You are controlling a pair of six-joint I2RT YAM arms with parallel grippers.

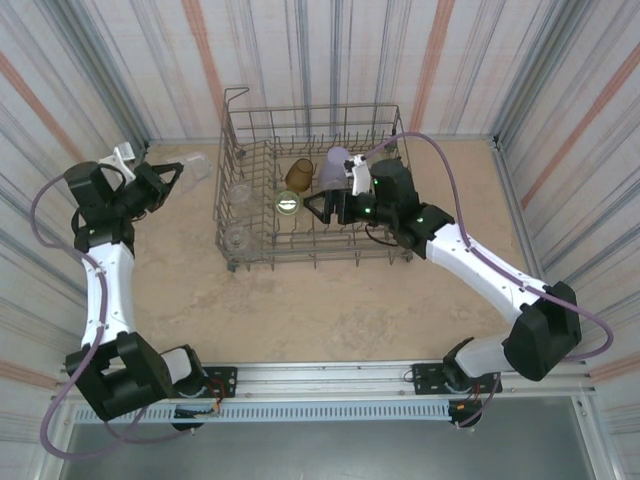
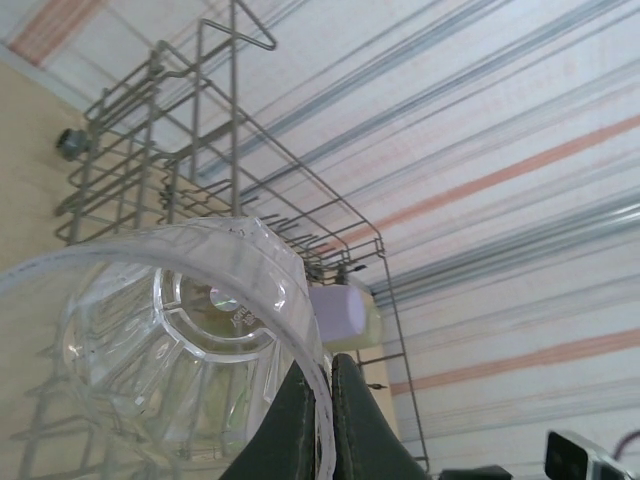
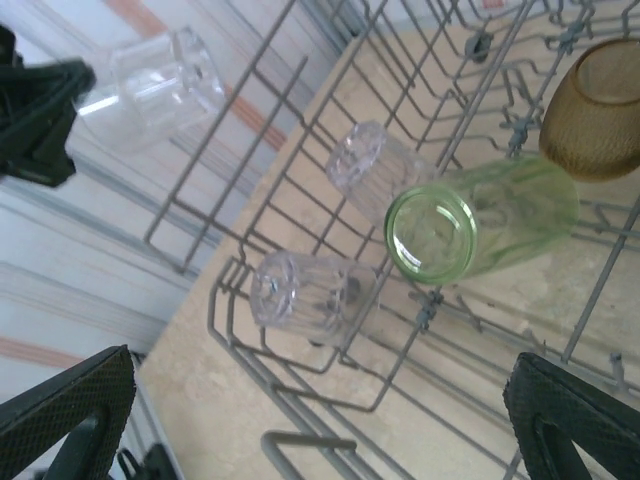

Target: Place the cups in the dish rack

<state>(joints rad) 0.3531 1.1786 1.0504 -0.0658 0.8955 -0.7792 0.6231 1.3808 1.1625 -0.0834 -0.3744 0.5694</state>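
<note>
The grey wire dish rack (image 1: 256, 150) stands at the table's back middle. Left of it, my left gripper (image 1: 177, 173) is shut on the rim of a clear cup (image 1: 198, 165), held in the air on its side. In the left wrist view the fingers (image 2: 352, 425) pinch that cup's (image 2: 170, 340) wall. My right gripper (image 1: 315, 207) hangs open above the rack, its wide-apart fingers (image 3: 70, 410) holding nothing. In the rack lie two clear cups (image 3: 310, 292) (image 3: 365, 160), a green cup (image 3: 480, 225), an amber cup (image 3: 595, 110) and a lavender cup (image 1: 335, 165).
Striped walls close in the table on three sides. The rack's raised corner loop (image 1: 236, 94) sticks up at its back left. The right arm (image 1: 470, 260) reaches over the rack's right rim. Bare tabletop (image 1: 300, 310) lies in front of the rack.
</note>
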